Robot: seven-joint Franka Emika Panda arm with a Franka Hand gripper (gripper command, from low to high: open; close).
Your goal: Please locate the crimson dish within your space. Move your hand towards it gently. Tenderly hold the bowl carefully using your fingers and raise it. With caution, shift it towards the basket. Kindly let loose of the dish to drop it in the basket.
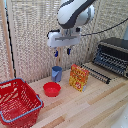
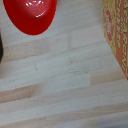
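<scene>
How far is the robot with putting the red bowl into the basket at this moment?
Nothing looks done yet: the red bowl sits on the wooden table, outside the basket, which appears empty. In hand: the gripper hangs open and empty well above the bowl and the blue cup; the wrist view shows the bowl below. Left: descend, grasp, lift, carry to the basket, release.

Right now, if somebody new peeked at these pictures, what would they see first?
Probably the big white robot arm hanging over the wooden table, its gripper up in the air above the blue cup. Next, the bright red things: the little red bowl in front of the cup, and the large red basket at the exterior view's left edge.
</scene>
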